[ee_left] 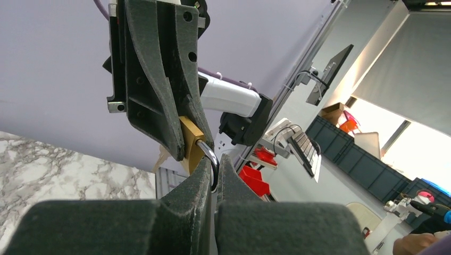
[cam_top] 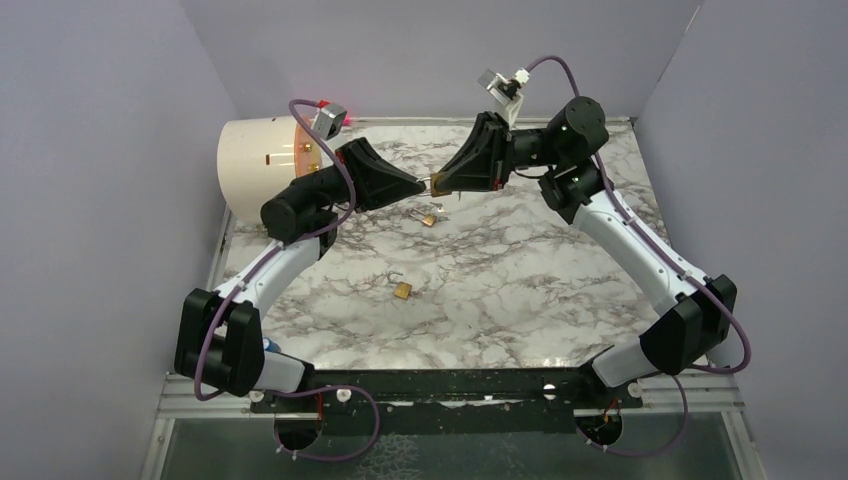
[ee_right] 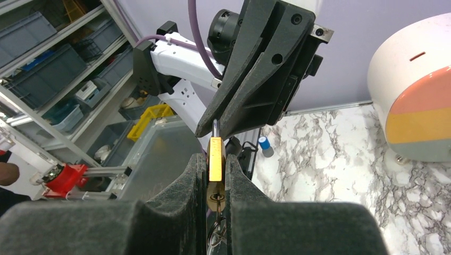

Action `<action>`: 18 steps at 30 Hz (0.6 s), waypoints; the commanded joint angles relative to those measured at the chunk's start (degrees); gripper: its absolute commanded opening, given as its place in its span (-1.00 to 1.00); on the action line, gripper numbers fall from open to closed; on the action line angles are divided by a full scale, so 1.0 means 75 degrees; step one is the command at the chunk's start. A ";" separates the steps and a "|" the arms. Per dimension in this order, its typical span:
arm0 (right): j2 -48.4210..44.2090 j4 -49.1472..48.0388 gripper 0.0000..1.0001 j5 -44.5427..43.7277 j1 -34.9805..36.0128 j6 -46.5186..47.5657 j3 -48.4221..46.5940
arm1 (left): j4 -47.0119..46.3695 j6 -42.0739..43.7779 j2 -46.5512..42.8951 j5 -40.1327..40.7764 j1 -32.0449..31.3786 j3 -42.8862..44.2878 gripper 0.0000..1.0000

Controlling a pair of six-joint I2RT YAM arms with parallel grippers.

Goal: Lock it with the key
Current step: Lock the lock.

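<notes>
Gripping the brass padlock [ee_right: 215, 151] by its flat sides, the right gripper [ee_right: 215, 161] is closed to a narrow gap around the lock body. The left gripper [ee_left: 213, 166], pinched fully together, has the steel shackle [ee_left: 209, 153] nipped between its tips. The 2 claws meet tip to tip in mid-air above the marble table [cam_top: 520, 290], and the lock's long axis runs straight along the line between them. Its shackle end faces the left claw and its keyhole end points back toward the right claw's palm. What appears to be the key [ee_right: 215, 199] sits in that keyhole, deep between the right fingers, though the view there is too dark to be sure. Any closing of the lock would seem to depend on a push along that shared axis, with the left arm already on the shackle. Neither claw is free to turn a key. Below them, 2 more padlocks [cam_top: 428, 218] [cam_top: 401, 290] lie on the marble, well apart from both claws. A white domed housing [cam_top: 255, 165] stands at the back left.
</notes>
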State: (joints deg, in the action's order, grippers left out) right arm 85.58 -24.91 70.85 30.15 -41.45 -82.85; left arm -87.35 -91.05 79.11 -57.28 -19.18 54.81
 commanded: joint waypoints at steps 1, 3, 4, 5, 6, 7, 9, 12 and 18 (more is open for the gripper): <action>0.0066 0.0023 -0.99 -0.1051 0.0374 0.0148 -0.0040 | -0.1836 0.0423 0.0096 0.0213 -0.0607 -0.0054 -1.00; 0.0143 -0.0263 -0.98 -0.0969 0.0374 -0.0122 -0.0101 | -0.1742 0.0632 0.0060 0.0244 -0.0651 -0.0148 -1.00; 0.0177 -0.0410 -0.99 -0.0953 0.0393 -0.0283 -0.0100 | -0.1700 0.0727 0.0058 0.0269 -0.0669 -0.0202 -1.00; 0.0191 -0.0578 -0.98 -0.0949 0.0416 -0.0423 -0.0073 | -0.1680 0.0819 0.0052 0.0295 -0.0682 -0.0260 -1.00; 0.0194 -0.0694 -0.99 -0.0969 0.0453 -0.0521 -0.0050 | -0.1663 0.0889 0.0054 0.0329 -0.0697 -0.0308 -1.00; 0.0191 -0.0724 -0.98 -0.1001 0.0520 -0.0545 -0.0038 | -0.1664 0.0945 0.0066 0.0360 -0.0721 -0.0348 -1.00; 0.0189 -0.0658 -0.99 -0.1062 0.0677 -0.0474 -0.0055 | -0.1675 0.1041 0.0108 0.0402 -0.0752 -0.0392 -1.00; 0.0185 -0.0562 -0.99 -0.1091 0.0838 -0.0405 -0.0054 | -0.1799 0.1028 0.0200 0.0440 -0.0791 -0.0356 -1.00; -0.0001 -0.0414 -0.99 -0.1090 0.1031 -0.0319 0.0184 | -0.1926 0.0981 0.0252 0.0444 -0.0840 -0.0276 -1.00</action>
State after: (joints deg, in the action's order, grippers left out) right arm 85.17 -27.05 69.47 31.05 -44.01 -82.78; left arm -87.68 -87.18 78.59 -52.38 -21.41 52.62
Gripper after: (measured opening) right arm 0.131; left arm 0.018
